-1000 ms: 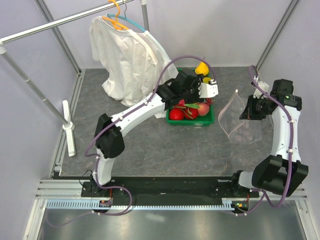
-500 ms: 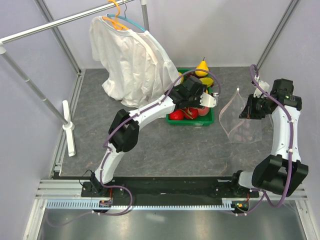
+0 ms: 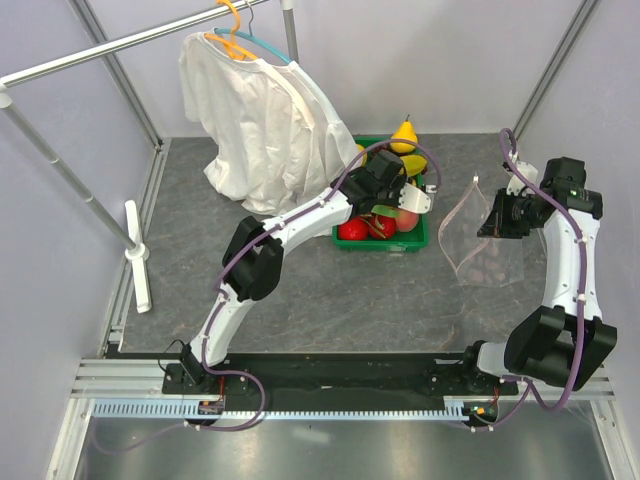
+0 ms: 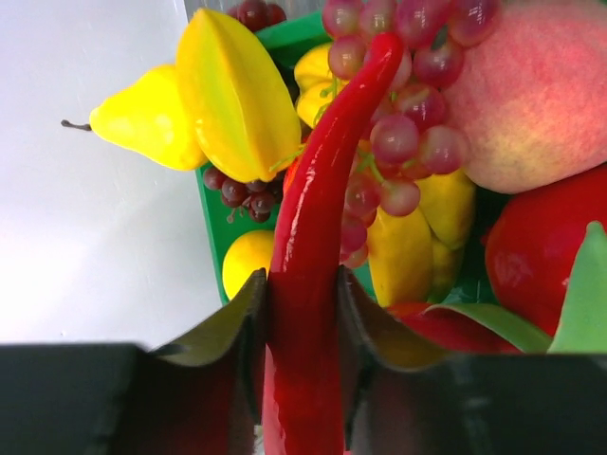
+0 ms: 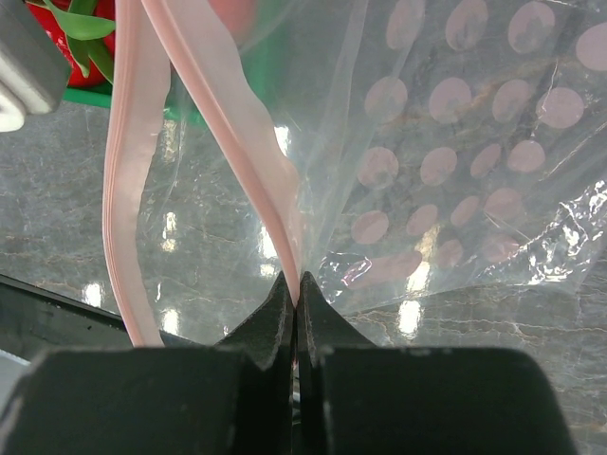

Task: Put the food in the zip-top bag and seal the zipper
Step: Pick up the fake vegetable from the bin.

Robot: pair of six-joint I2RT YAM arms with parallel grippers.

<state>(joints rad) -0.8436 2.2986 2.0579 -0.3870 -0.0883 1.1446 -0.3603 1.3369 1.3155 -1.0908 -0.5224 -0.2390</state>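
red pepper (image 4: pixel 313 237) clamped between closed left fingers (image 4: pixel 226 330) over green tray (image 4: pixel 213 220) near far edge of worktop (image 3: pixel 300 285), right fingers (image 5: pixel 267 327) pinched shut on pink zipper (image 5: pixel 254 194) of clear bag (image 5: pixel 455 161)

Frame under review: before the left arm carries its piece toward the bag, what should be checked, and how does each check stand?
1. Left claw shut on the red pepper: ok.
2. Pepper tip free of the grapes: cannot tell; they overlap in the left wrist view.
3. Right claw shut on the zipper: ok.
4. Zip-top bag mouth open: ok; strip halves spread apart.
5. Pepper over the mouth: not ok; it is above the green tray.
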